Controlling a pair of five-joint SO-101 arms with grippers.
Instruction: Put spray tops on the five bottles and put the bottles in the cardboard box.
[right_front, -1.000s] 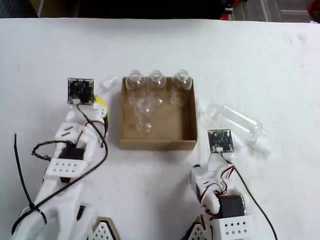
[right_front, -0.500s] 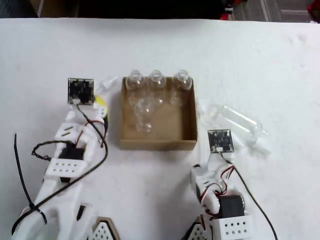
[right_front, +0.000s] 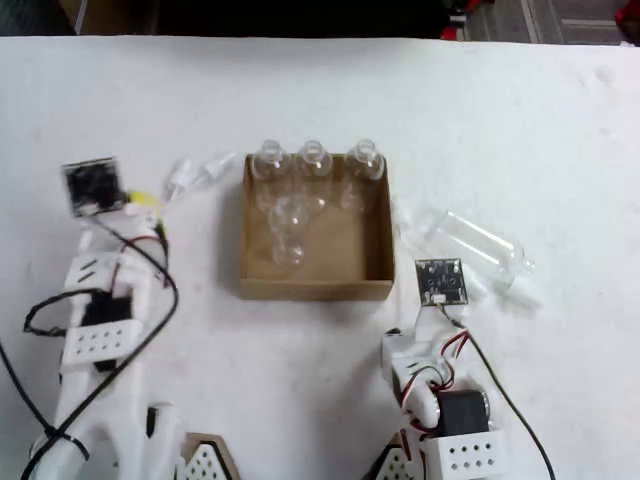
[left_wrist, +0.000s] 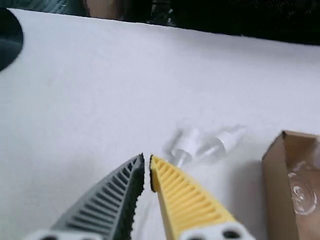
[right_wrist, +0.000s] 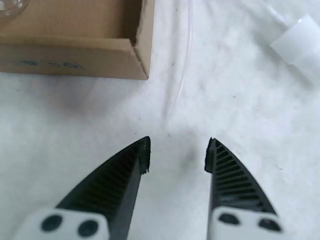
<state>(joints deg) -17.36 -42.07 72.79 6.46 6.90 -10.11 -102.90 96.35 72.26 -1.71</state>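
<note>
Cardboard box (right_front: 315, 290) looks to hold four bottles (right_front: 311, 160), fifth bottle (right_front: 480, 243) loose at its 3 o'clock, spray top (left_wrist: 200, 145) at 10, left gripper (left_wrist: 147, 167) pinched shut and empty, right gripper (right_wrist: 177, 150) gaping.

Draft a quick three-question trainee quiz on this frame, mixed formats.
1. True or false: the right gripper is shut.
2. The loose bottle outside the cardboard box lies: A) on the left arm's side of the box; B) on the right arm's side of the box; C) in a gripper.
3. How many bottles are inside the box?
Key: 1 false; 2 B; 3 four.
</note>
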